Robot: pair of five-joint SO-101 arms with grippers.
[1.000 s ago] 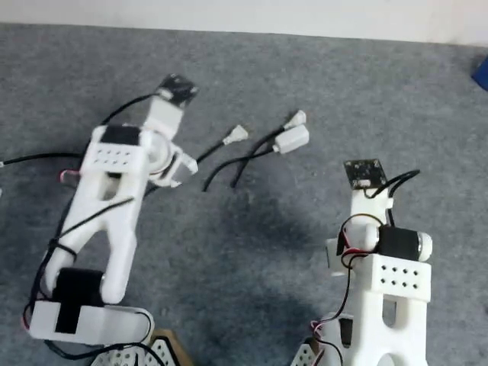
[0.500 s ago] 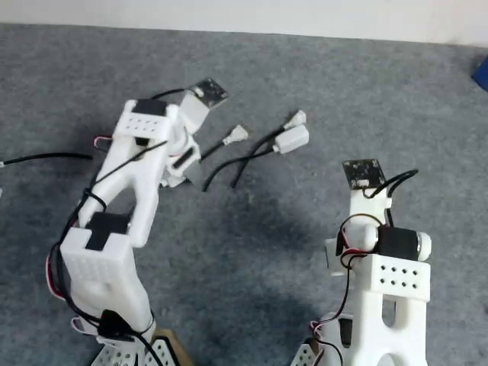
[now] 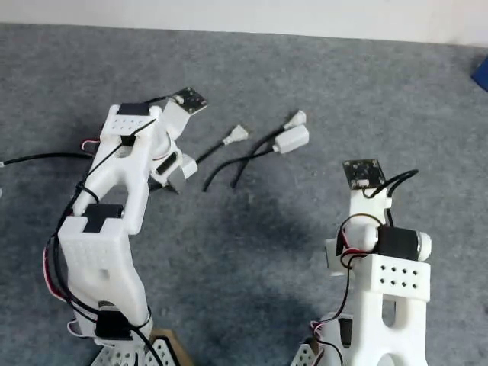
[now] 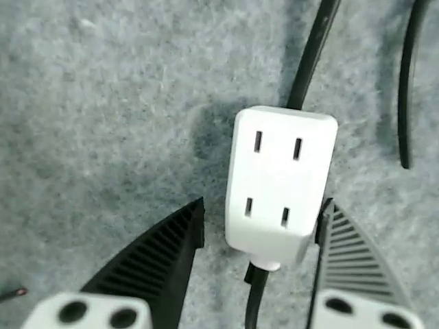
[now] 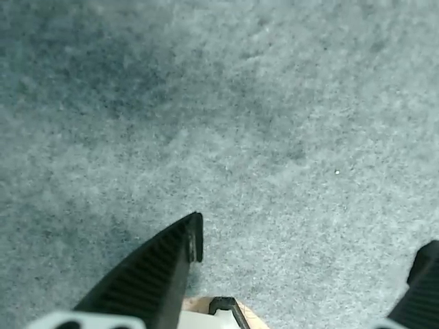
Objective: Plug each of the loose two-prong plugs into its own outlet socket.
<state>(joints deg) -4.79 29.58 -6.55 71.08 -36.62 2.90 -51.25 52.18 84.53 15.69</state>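
On the table, grey carpet (image 3: 252, 252): bears both arms and all cords.
Left arm (image 3: 114, 191): stretched over an outlet block; left gripper (image 4: 262, 205) open, jaws spread to either side of the block.
Right arm (image 3: 385, 267): well apart from the cords; right gripper (image 5: 309, 247) released, bare carpet between its jaws.
Outlet block (image 4: 281, 181): white, lying flat, slots up, empty.
Second block (image 3: 291, 139): white, near the plugs.
Loose plugs: first plug (image 3: 235, 136) nearest the left arm; second plug (image 3: 296, 119) just beside the second block; both unplugged.
Step in hand: probably securing the outlet block.
Next move: calls for clamping the block steady, then aligning a plug's prongs with the slots.
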